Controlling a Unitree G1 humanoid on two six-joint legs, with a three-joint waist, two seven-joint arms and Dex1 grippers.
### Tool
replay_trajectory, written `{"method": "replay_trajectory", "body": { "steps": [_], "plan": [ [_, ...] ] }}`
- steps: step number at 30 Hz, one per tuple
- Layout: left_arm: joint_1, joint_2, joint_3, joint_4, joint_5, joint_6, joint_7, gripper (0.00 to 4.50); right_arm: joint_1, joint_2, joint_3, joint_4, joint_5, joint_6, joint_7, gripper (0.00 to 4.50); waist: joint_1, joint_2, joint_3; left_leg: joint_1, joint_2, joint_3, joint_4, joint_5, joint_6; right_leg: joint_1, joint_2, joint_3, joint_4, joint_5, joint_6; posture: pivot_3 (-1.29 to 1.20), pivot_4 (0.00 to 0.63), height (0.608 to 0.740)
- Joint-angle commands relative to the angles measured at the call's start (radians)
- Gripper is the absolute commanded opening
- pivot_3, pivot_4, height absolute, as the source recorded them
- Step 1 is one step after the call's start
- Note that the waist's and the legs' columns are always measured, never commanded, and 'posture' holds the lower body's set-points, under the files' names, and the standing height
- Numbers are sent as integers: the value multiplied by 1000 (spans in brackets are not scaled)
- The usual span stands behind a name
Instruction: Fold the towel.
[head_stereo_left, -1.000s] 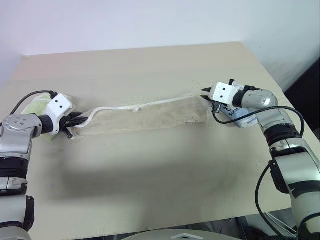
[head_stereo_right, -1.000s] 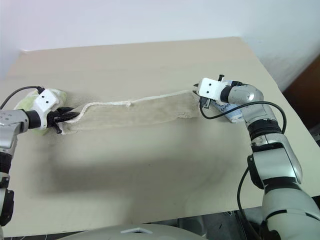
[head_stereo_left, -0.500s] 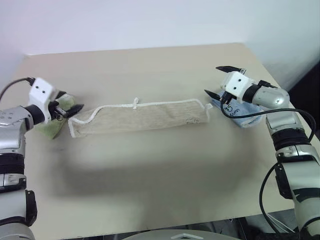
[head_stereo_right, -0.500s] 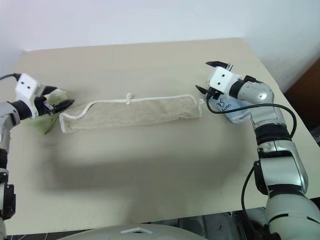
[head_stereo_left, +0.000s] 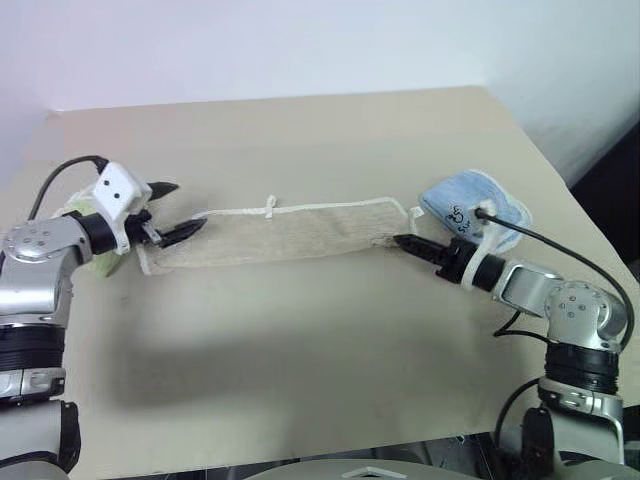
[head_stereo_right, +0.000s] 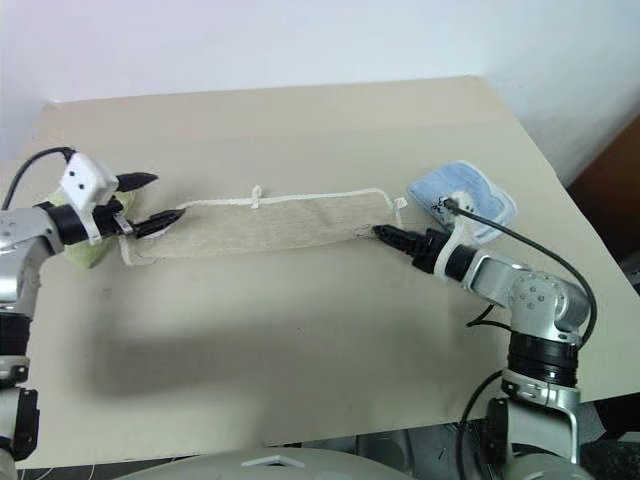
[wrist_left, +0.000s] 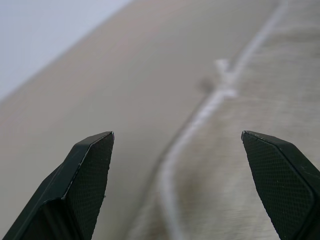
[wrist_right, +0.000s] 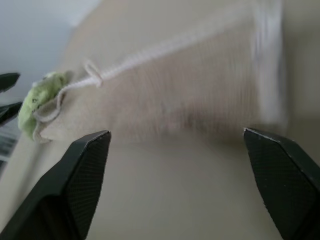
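The towel (head_stereo_left: 290, 235) is a beige terry cloth lying flat on the table (head_stereo_left: 300, 350) as a long narrow strip running left to right. A white cord trim (head_stereo_left: 270, 207) runs along its far edge. My left gripper (head_stereo_left: 178, 208) hovers open at the strip's left end, with nothing between its fingers. In the left wrist view the gripper (wrist_left: 177, 135) looks over the towel (wrist_left: 260, 115). My right gripper (head_stereo_left: 405, 242) points at the strip's right end from the near side. In the right wrist view the gripper (wrist_right: 175, 134) is open and empty, facing the towel (wrist_right: 200, 90).
A light green cloth (head_stereo_left: 98, 264) lies bunched under my left hand near the table's left edge. A light blue cloth (head_stereo_left: 470, 205) sits just beyond my right gripper, near the right edge. The near half of the table is bare.
Both grippers let go of the towel's ends and opened; the towel now lies flat. My right hand rolled, sank and drew back toward me. My left hand rose, then came back to the left end.
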Motion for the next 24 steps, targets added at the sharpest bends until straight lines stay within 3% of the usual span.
{"method": "replay_trajectory", "body": {
  "steps": [1, 6, 15, 22, 24],
  "plan": [
    [23, 6, -24, -79, -7, 1, -30, 4316, -41, 73, -135, -26, 69, 132, -164, 4422, -1, 0, 0, 0, 0, 0, 0, 0, 0, 0, 0, 0, 0, 0, 0, 0, 150, 731],
    [78, 0, -86, -129, 42, -47, -50, 4316, -145, 211, -291, 53, 83, 148, -361, 4422, -6, 0, 0, 1, -1, 1, 0, 0, 0, 1, 1, 0, 0, 0, 0, 0, 150, 731],
    [76, -20, -80, -161, 9, -13, -39, 4316, -265, 320, -312, 177, 33, 60, -525, 4422, -12, 0, 0, 1, 0, 1, 0, 0, 1, 1, 3, 0, 0, 0, 0, 0, 150, 731],
    [111, -22, -75, -205, -8, 3, -30, 4316, -306, 335, -338, 248, 21, -39, -628, 4422, -24, 1, -1, 7, 1, 1, 0, 0, 1, 7, 4, 0, -1, 0, 0, 0, 150, 731],
    [130, -27, -77, -229, -15, 10, -28, 4328, -315, 323, -342, 262, 25, -75, -634, 3887, -30, 2, 0, 10, 2, 1, 0, 0, 1, 12, 5, 0, -4, -1, 0, 0, 150, 731]
  ]
}}
